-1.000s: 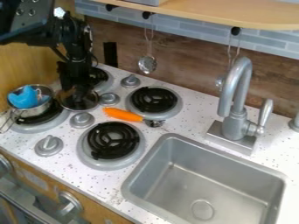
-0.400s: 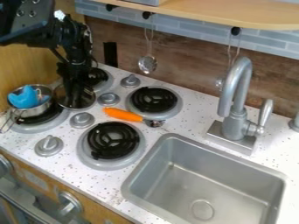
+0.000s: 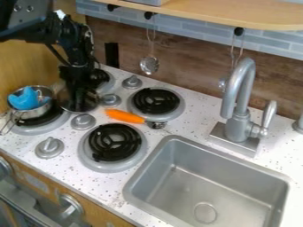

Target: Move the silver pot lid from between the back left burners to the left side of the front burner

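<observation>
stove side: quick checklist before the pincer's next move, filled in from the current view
1. Pincer at the metal-rimmed disc: ok
2. Pincer's hold on the disc: cannot tell
3. Small metal pot on the left front burner: ok
4. Blue thing inside the pot: ok
5. Orange-handled utensil away from the burners: not ok, it lies at their edges
6. Pincer apart from the faucet: ok

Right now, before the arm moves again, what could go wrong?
The gripper is down over the round rimmed piece; a sideways bump might shove it into the nearby knob.
The metal pot is close beside that piece, so a leftward drift could jostle it and the blue item inside.
</observation>
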`<state>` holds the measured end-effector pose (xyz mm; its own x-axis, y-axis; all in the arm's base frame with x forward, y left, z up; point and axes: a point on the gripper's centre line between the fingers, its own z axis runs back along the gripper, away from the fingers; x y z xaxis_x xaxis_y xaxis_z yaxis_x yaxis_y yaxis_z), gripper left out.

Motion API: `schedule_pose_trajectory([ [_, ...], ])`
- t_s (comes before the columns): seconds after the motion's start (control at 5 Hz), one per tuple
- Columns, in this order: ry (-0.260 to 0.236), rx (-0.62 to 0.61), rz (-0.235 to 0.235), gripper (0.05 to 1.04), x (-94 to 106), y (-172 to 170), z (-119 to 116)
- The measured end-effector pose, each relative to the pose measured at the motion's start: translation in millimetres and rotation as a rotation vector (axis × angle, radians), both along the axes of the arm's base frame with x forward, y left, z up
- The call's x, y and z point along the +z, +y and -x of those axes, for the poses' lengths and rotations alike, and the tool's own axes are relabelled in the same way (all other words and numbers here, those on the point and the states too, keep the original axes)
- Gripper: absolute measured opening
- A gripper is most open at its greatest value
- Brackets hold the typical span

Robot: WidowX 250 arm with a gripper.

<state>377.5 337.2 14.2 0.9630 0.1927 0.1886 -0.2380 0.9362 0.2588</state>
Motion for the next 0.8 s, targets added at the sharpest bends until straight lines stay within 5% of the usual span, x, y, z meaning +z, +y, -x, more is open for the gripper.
schedule_pose_trajectory([
  [0.4, -0.088, -0.079, 0.082, 0.32, 52.0, -31.3, 4.2],
  [0.8, -0.073, -0.19, 0.11, 0.32, 54.8, -65.1, 34.8],
])
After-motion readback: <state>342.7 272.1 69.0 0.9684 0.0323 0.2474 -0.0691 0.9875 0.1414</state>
